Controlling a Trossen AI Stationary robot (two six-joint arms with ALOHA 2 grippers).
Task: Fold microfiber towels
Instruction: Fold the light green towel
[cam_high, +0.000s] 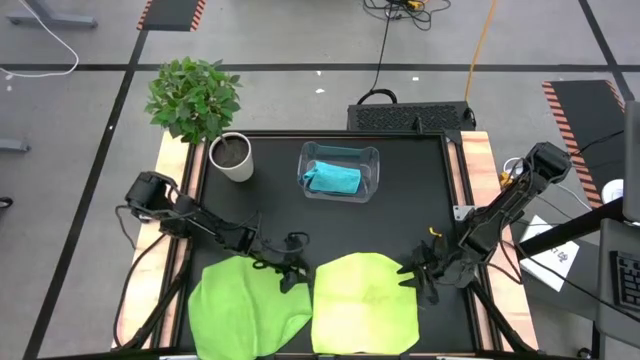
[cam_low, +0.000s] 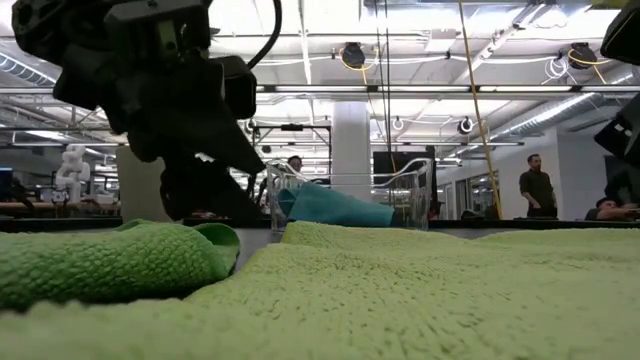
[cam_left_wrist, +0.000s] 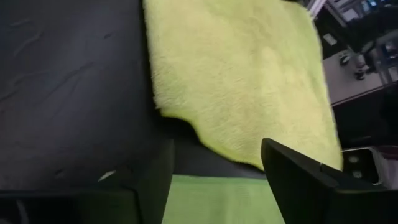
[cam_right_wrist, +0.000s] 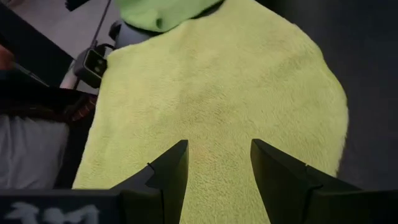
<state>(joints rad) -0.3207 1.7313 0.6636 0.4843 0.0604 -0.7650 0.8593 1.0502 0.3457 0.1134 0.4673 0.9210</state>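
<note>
Two microfiber towels lie flat side by side at the table's near edge: a bright green towel on the left and a pale yellow-green towel in the middle. The turquoise towel lies bunched in the clear bin at the far centre. My left gripper is open at the green towel's far right corner, pointing toward the yellow-green towel. My right gripper is open over the yellow-green towel's right edge, with its fingers apart above the cloth.
A potted plant in a white pot stands at the far left corner. The bin shows beyond the towels in the low view. People stand in the room behind. Bare black tabletop lies between bin and towels.
</note>
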